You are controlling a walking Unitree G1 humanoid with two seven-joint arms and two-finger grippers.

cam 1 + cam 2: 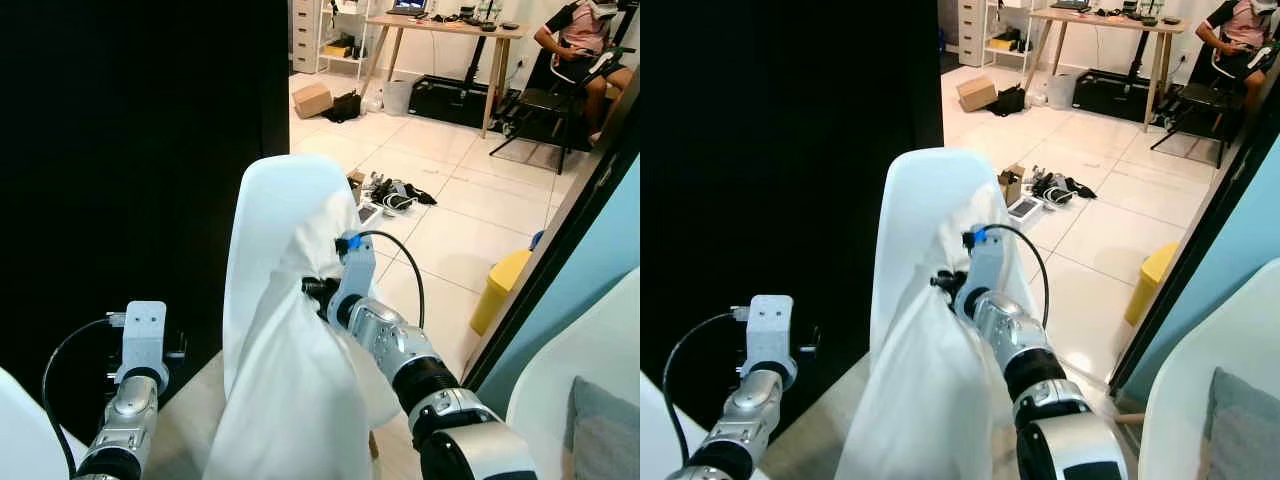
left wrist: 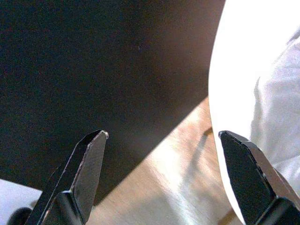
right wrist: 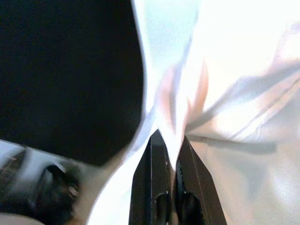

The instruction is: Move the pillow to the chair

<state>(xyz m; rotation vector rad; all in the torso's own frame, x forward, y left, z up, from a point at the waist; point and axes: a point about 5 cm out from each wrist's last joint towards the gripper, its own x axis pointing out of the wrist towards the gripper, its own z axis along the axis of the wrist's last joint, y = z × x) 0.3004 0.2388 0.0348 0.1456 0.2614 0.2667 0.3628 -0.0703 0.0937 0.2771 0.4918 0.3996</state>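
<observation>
- Chair (image 1: 270,215): white pillow (image 1: 290,400) stands against its backrest; it could slump sideways once released.
- Right gripper (image 3: 169,150): fingers pinched on pillow fabric; the thin fold may slip or drag.
- Left gripper (image 2: 161,140): spread wide, holding nothing, beside the chair.

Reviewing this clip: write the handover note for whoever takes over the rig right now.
Right pincer: shut on a fold of the white pillow, holding it up against the white chair.
Left pincer: open, holding nothing, low beside the chair over the floor.
Done: pillow gripped and brought to the chair's backrest.
Left: lower the pillow onto the seat, which is hidden behind it, then release and withdraw the right arm.
Note: a person sits at the far desk; clutter lies on the tiles beyond the chair.
</observation>
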